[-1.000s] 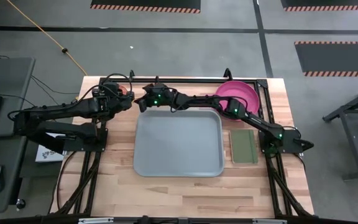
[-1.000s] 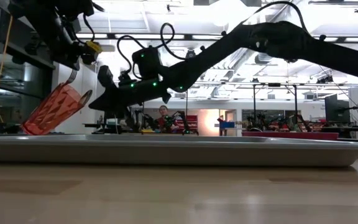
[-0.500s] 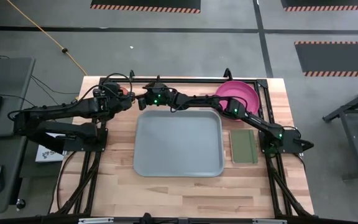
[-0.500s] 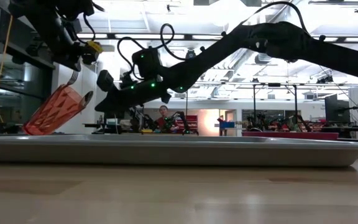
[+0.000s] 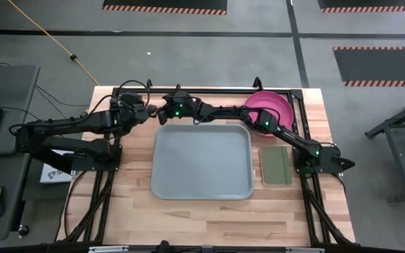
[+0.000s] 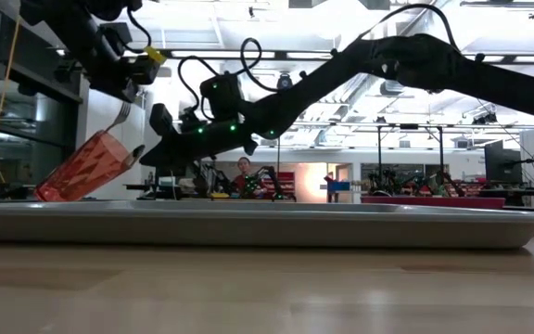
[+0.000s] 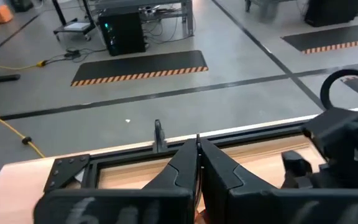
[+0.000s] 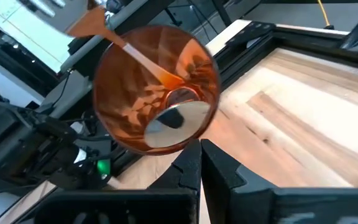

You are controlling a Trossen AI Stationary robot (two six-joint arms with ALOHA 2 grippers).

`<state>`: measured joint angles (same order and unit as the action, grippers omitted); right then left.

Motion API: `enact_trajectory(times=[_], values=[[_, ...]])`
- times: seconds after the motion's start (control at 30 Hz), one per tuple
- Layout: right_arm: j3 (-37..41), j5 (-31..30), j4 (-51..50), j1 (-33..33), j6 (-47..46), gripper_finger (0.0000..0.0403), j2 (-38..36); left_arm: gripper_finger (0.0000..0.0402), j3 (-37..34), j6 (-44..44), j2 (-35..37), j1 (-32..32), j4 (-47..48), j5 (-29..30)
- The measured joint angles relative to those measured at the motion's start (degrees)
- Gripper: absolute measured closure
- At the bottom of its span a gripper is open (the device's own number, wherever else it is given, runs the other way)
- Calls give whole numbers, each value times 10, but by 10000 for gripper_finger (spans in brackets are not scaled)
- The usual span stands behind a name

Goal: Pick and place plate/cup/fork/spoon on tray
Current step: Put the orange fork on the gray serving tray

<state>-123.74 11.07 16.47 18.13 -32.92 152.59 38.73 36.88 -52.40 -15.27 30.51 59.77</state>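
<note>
The large pale blue-grey rectangular plastic tray point(image 5: 201, 161) lies just beside both grippers. The round bright pink plastic plate point(image 5: 271, 107) sits well apart from the fingers. The small translucent red-orange plastic tumbler point(image 6: 85, 168) hangs tilted, pinched by the left gripper point(image 6: 126, 93). The right gripper point(image 6: 156, 130), fingers closed on nothing, points into its mouth.

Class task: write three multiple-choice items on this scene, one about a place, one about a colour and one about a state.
1. Where is the plate?
A on the floor
B at a corner of the table, on the right arm's side
C on a chair

2. What colour is the pad beside the tray?
A dark green
B yellow
C white

3. How does the cup sit?
A upright
B tilted
C upside down

Answers: 1 B, it lies by the table's corner, outside the tray. 2 A, the high view shows dark green. 3 B, it leans in the low view.
</note>
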Motion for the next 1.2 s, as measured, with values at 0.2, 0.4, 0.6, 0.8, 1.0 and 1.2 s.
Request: enact_trajectory(times=[0.2,0.4,0.6,0.8,1.0,1.2], values=[[0,-1,5,-4,4,403,0,401,0,0,0,0,11,7],[0,-16,32,-11,4,403,0,401,0,0,0,0,44,7],[0,-24,61,-15,4,403,0,401,0,-3,1,0,53,7],[0,-45,61,-16,20,403,0,401,0,-25,5,0,66,7],[0,-46,66,-17,32,403,0,401,0,-18,7,0,92,9],[0,-38,69,-17,34,403,0,401,0,-14,7,0,94,10]])
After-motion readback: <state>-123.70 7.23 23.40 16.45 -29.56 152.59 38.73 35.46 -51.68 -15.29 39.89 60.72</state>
